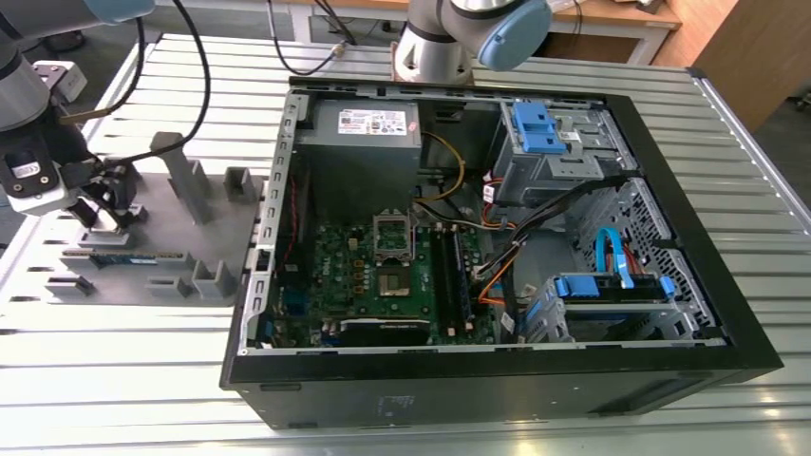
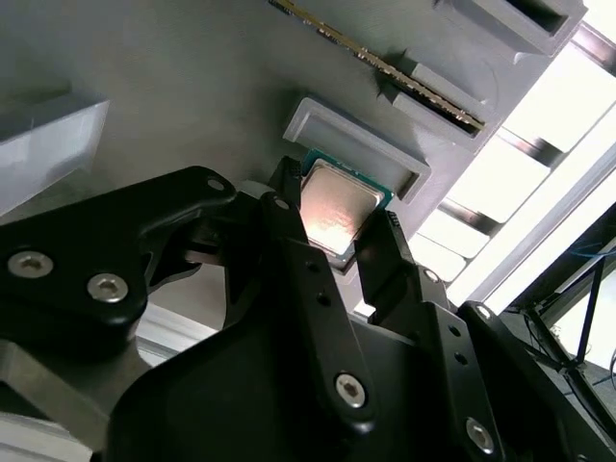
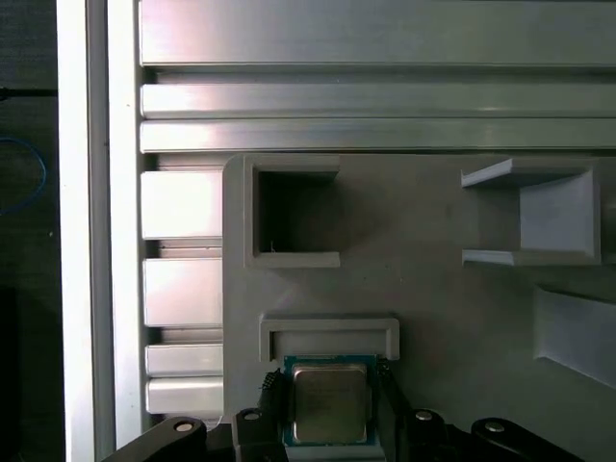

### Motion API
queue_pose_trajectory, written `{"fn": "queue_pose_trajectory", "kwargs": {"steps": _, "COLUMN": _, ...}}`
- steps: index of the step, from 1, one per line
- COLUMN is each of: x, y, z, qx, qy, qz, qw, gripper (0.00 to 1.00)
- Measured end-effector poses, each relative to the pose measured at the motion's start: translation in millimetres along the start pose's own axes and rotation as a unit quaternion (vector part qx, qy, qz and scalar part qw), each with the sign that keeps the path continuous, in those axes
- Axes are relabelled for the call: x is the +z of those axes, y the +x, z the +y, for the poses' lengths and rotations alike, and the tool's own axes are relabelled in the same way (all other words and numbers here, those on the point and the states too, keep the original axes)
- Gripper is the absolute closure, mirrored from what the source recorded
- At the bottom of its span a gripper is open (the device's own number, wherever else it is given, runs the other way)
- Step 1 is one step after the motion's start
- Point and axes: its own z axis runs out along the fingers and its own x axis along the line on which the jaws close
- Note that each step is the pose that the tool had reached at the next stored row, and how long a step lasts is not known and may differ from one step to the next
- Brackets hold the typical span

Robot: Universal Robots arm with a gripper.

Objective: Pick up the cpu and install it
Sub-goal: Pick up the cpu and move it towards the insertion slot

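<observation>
Progress is judged to be at the pickup stage, with nothing of the installation done. The gripper [image 3: 330,390] is seen low over the grey moulded tray [image 3: 433,289], and the cpu [image 3: 330,409] is caught between its two black fingers [image 3: 272,399] – each finger is pressed against one of two opposite edges of the chip, so the tool is closed narrow around it. In the second wrist view the same hold is shown: the cpu [image 2: 337,207] sits right at the tips of the gripper [image 2: 335,217], shiny metal top facing up. Just beyond the fingertips a raised lip [image 3: 327,332] of the tray is met, with the chip close against it. Whether the chip has been lifted clear of the tray or rests on it cannot be told.

In the exterior view the gripper [image 1: 108,214] is placed over the tray [image 1: 190,242], well apart from the open computer case [image 1: 709,313]. Inside that case the green board [image 1: 367,275] is exposed, and its dark socket [image 1: 395,283] is taken to be unfilled – though that is a judgement, as the detail is small. A long memory stick [image 2: 385,67] lies in the tray, farther out past the fingertips, untouched. Carrying the chip across to the case and seating it in the socket are left.
</observation>
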Motion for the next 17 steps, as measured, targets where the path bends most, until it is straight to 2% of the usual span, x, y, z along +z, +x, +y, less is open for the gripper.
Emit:
{"fn": "queue_pose_trajectory", "kwargs": {"steps": 9, "x": -19.7, "y": -0.8, "z": 0.1, "qx": 0.0, "qy": 0.0001, "qz": 0.0001, "qw": 1.0, "gripper": 0.53}}
{"fn": "queue_pose_trajectory", "kwargs": {"steps": 17, "x": -21.7, "y": -0.9, "z": 0.1, "qx": 0.0, "qy": 0.0, "qz": 0.0001, "qw": 1.0, "gripper": 0.53}}
